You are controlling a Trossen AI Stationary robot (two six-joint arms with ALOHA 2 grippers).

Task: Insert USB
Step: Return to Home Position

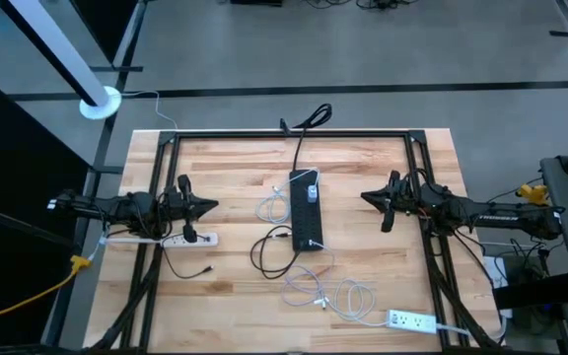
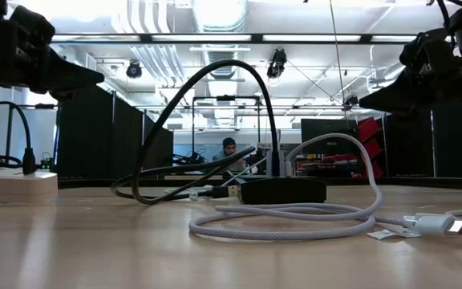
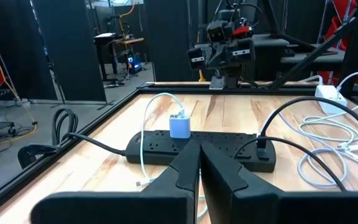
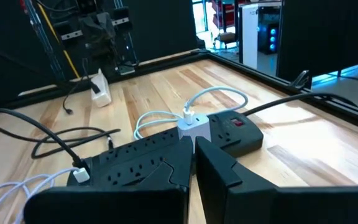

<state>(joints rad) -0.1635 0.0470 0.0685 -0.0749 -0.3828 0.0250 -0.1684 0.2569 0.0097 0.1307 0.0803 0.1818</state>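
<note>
1. Where the table (image 1: 235, 168) is viewed from above, the black outlet extension (image 1: 305, 222) is seen lying lengthwise at its middle, between the two arms.
2. A white charger (image 1: 311, 191) is seated in the strip near its far end, with a white lead looping off to the left.
3. A black charger cable (image 1: 313, 243) is plugged in at the strip's near end, and its slack is curled on the wood beside it.
4. The left white outlet extension (image 1: 171, 239) is placed at the table's left edge, with a black plug (image 1: 189, 235) standing in it.
5. A second white outlet extension (image 1: 410, 320) is found at the near right corner, with loose white cable (image 1: 338, 294) coiled beside it.
6. The left gripper (image 1: 213, 206) is held above the table near the left white extension, its fingers (image 3: 179, 177) pressed together on nothing.
7. The right gripper (image 1: 365, 196) is held facing it, well apart from the black strip, its fingers (image 4: 219, 168) likewise brought together and empty.
</note>
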